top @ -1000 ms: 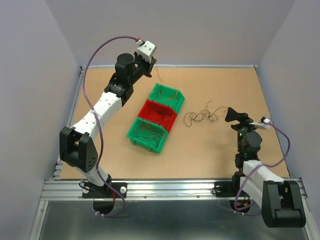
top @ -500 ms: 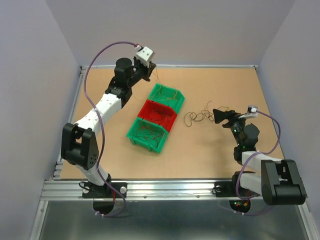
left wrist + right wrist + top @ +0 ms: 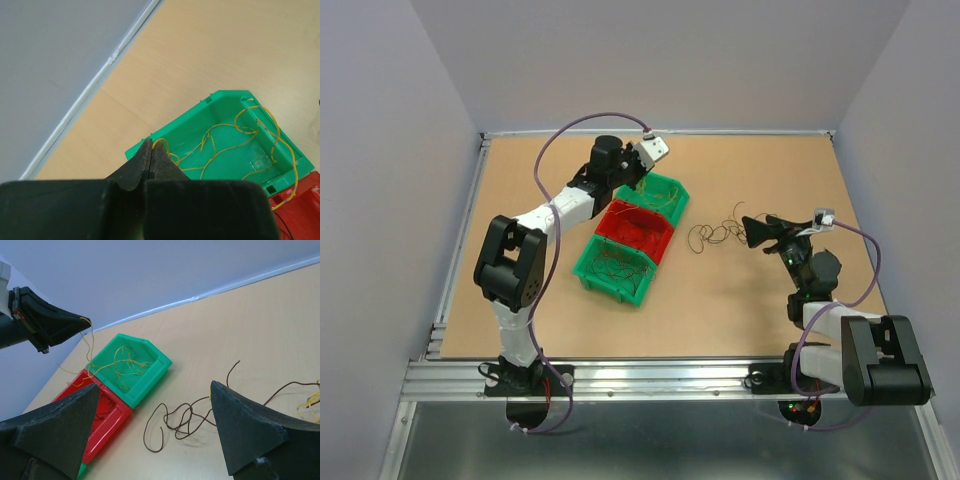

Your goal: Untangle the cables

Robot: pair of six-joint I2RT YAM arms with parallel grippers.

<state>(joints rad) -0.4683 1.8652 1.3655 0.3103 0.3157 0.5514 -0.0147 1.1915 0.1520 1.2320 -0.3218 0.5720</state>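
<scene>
My left gripper (image 3: 635,170) hangs over the far green bin (image 3: 682,196). It is shut on a thin yellow wire (image 3: 161,142) that trails down among the yellow wires (image 3: 235,140) in that bin. The right wrist view also shows it (image 3: 88,320), with the wire hanging from its tip. A loose curly brown wire (image 3: 720,232) lies on the table right of the bins. My right gripper (image 3: 752,230) is open and empty just right of it. In the right wrist view the brown wire (image 3: 190,417) lies between and beyond the spread fingers (image 3: 245,430).
Three bins stand in a diagonal row: the far green bin (image 3: 155,372), a red bin (image 3: 669,232) with dark wires, and a near green bin (image 3: 645,282) with brownish wires. A bit of yellow wire (image 3: 312,405) lies at the right. Walls enclose the table.
My left arm has come down above the far green bin, carrying the yellow wire. My right gripper has shifted left toward the brown wire.
</scene>
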